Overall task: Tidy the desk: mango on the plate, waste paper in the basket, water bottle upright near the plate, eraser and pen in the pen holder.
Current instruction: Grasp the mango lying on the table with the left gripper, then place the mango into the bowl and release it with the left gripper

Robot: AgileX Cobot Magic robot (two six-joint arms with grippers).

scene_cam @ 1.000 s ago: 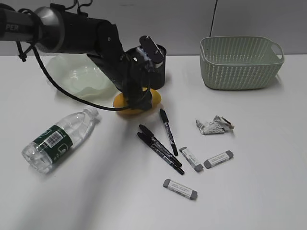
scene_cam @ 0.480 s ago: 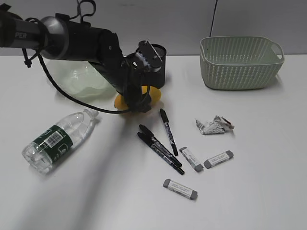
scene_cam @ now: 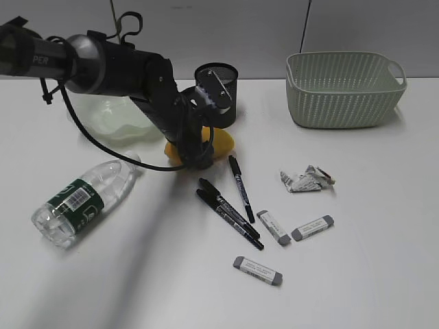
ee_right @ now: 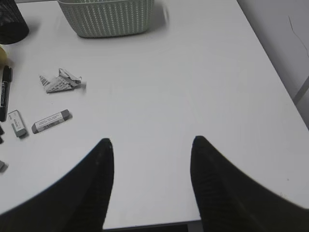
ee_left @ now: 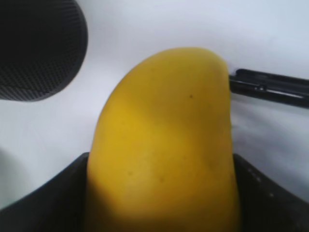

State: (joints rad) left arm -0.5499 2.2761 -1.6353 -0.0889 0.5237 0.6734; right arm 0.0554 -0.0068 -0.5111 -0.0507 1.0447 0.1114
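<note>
Left wrist view shows your left gripper (ee_left: 159,193) straddling the mango (ee_left: 164,140) near the desk's (scene_cam: 384,288) far edge, jaws clamped on it, poised for the plate (scene_cam: 110,113).

We see bright, even light on the white counter (scene_cam: 384,260) in the exterior view, with soft shadows falling toward us from the left arm (scene_cam: 123,65) and the water bottle (scene_cam: 82,199). In the left wrist view the mango (ee_left: 161,145) fills the frame, soft and slightly blurred, its lower left side shaded. The right wrist view is sharp and evenly lit.
</note>
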